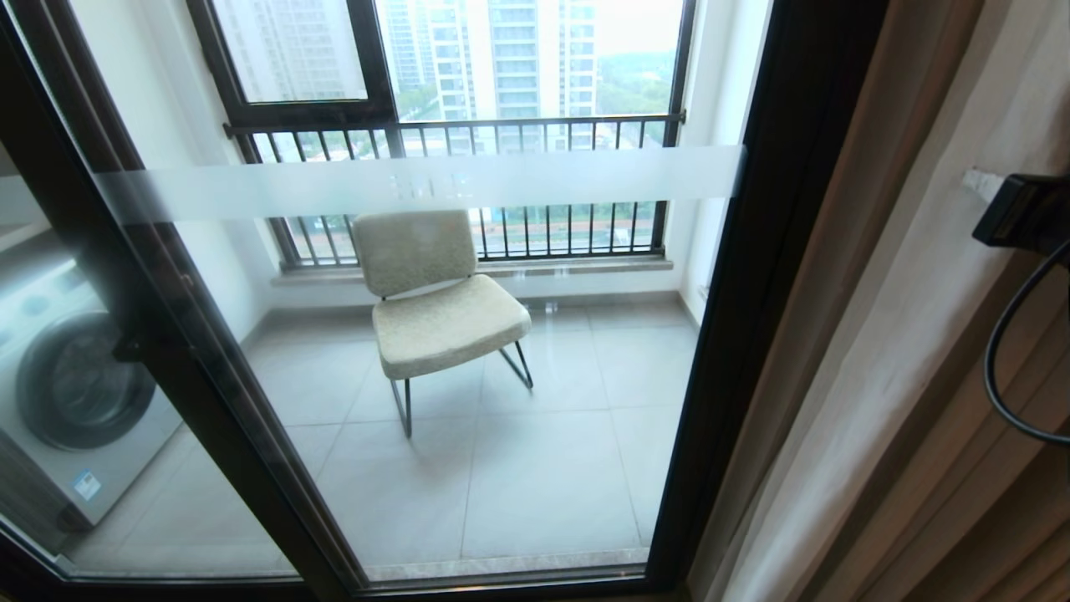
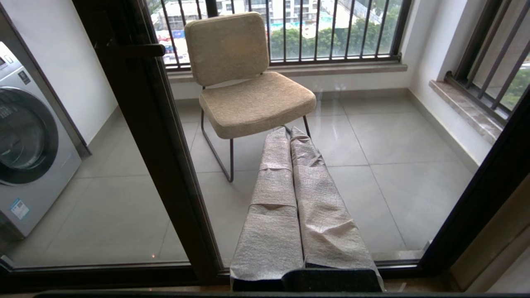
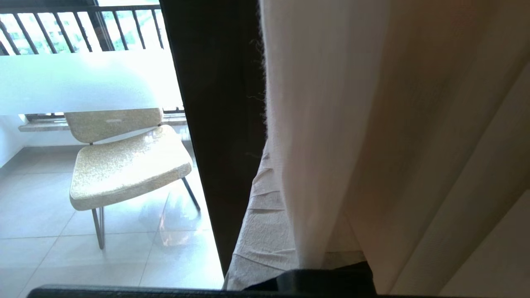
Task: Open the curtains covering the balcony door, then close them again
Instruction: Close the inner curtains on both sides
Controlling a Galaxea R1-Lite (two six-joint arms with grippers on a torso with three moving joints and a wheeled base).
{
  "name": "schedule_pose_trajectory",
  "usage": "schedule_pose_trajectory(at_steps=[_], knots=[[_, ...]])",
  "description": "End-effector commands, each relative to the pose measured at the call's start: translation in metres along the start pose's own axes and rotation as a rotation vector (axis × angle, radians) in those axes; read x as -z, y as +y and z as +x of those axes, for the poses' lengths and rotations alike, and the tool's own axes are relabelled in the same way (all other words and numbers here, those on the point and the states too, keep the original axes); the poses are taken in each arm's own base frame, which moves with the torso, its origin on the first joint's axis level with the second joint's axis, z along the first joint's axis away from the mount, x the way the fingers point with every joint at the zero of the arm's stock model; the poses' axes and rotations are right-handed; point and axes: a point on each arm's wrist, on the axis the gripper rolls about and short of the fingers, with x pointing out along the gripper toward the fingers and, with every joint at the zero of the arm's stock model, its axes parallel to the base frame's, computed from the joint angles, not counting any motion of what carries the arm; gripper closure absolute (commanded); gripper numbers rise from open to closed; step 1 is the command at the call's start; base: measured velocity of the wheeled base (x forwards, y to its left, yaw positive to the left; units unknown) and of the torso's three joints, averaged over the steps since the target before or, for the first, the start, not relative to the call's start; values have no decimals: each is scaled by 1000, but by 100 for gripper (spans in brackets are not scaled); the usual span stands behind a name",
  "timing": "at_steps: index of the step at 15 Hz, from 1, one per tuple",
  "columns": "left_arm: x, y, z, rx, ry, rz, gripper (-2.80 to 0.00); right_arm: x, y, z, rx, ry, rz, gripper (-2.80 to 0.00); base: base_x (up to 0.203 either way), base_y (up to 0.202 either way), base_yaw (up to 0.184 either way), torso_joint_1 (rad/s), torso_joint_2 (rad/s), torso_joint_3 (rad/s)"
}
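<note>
Gathered at the right of the frame, the curtains (image 1: 903,351) hang in soft pleats: sheer white voile over ribbed beige weave. The balcony door (image 1: 468,351), clear glass with a frosted band, stands uncovered. The right claw (image 3: 273,207), fingers together, pushes into the voile's edge; the left claw (image 2: 290,136), fingers together, faces the glass.

Out on the balcony the floor (image 1: 535,468) is laid in large pale grey tiles, glossy enough to catch the daylight. A beige upholstered chair (image 1: 435,301) on thin dark metal legs stands near the middle, its back to the far window (image 1: 468,75). That window has a black frame and a railing of black bars (image 1: 518,180) above a stone sill. A front-loading washing machine (image 1: 75,393) sits at the left against a white wall (image 1: 142,109). Tall apartment blocks and green trees show outside.
</note>
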Motion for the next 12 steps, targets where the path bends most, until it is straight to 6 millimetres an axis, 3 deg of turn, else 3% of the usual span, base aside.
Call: schedule_pose_trajectory(at_steps=[1,8,12], knots=[[0,0,0,-2,-1,1,0,0,0,-1,0,-4,0,0,0,0,0,0,0,0],[0,0,0,-3,-1,1,0,1,0,-2,0,-9,0,0,0,0,0,0,0,0],[0,0,0,-3,-1,-1,0,2,0,-2,-2,-11,1,0,2,142,-4,0,4,1]])
